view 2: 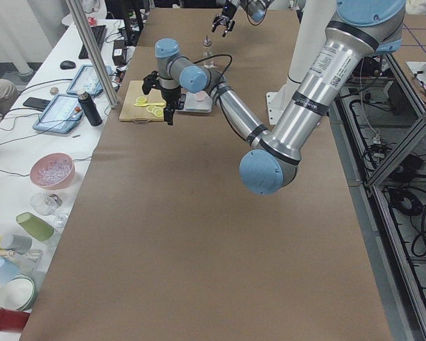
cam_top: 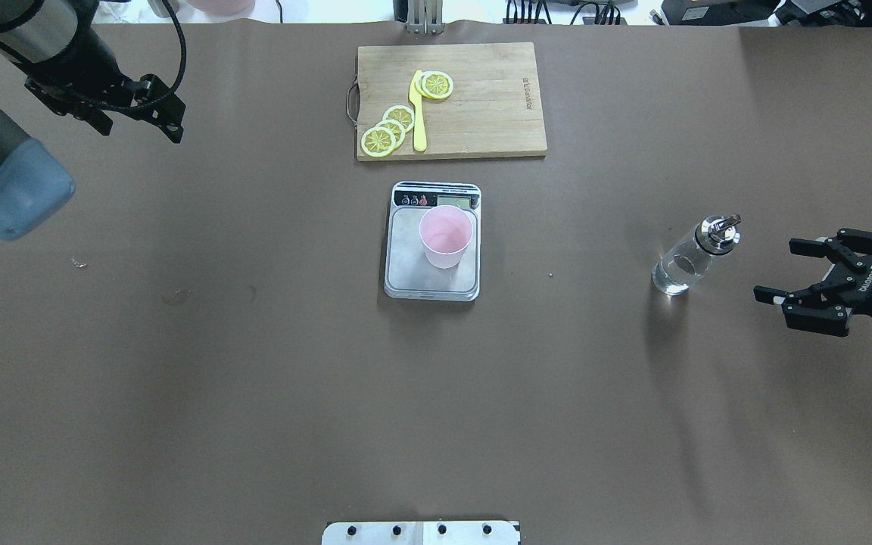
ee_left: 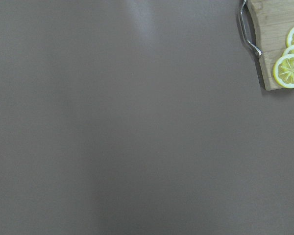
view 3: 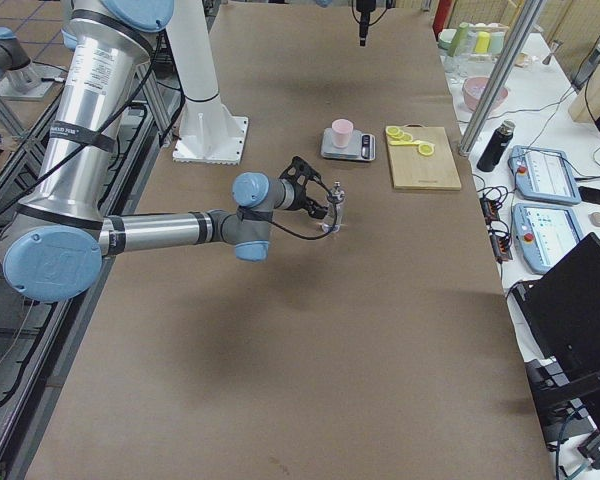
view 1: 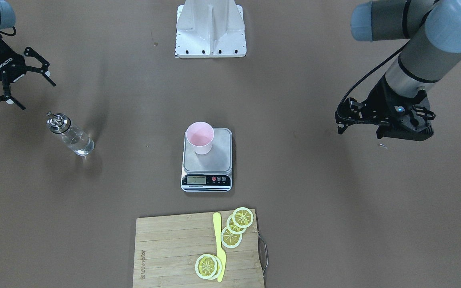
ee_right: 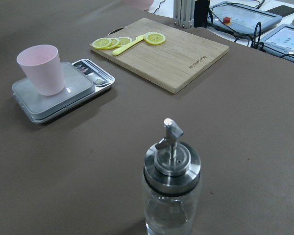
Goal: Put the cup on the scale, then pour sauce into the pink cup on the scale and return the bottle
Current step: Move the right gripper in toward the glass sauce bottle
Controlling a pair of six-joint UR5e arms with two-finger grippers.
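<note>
The pink cup (view 1: 200, 138) stands upright on the plate of the scale (view 1: 218, 158), at the table's middle. The bottle (view 1: 70, 136) stands upright on the table on my right side, with clear sauce (ee_right: 170, 215) in its lower part and a metal spout on top. My right gripper (view 1: 38, 96) is open and empty. It hovers just behind the bottle (cam_top: 689, 261), apart from it. In the right wrist view the bottle (ee_right: 171, 196) fills the near foreground. My left gripper (view 1: 339, 119) is open and empty, far off to the left over bare table.
A wooden cutting board (cam_top: 481, 113) lies beyond the scale, with lemon slices (cam_top: 387, 129) and a yellow knife (cam_top: 418, 113) on it. The white robot base (view 1: 210, 28) stands at the table's near edge. In the side views, tablets and cups line a bench.
</note>
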